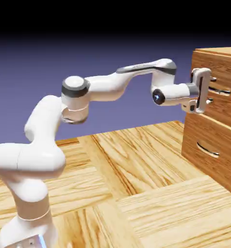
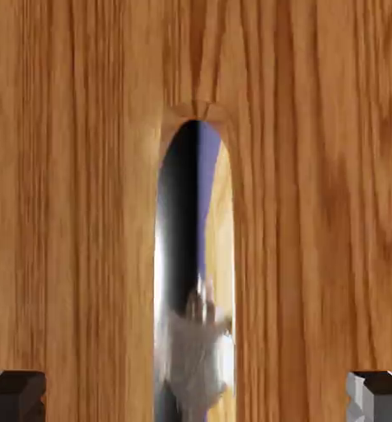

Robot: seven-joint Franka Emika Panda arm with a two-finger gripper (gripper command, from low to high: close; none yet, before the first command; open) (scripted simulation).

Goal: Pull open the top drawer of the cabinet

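End effector fingers spread apart, straddling top drawer handle, not clamped.

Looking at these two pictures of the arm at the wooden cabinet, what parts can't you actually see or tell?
- Cabinet: the exterior view's right edge cuts it off, so its full width is unseen.
- Contact between the fingers and the top drawer's handle: too small to judge in the exterior view; in the hand view they stand apart on either side of it.
- Top drawer: whether it has slid out at all is unclear.
- Handle's lower end: cut off by the hand view's bottom edge.
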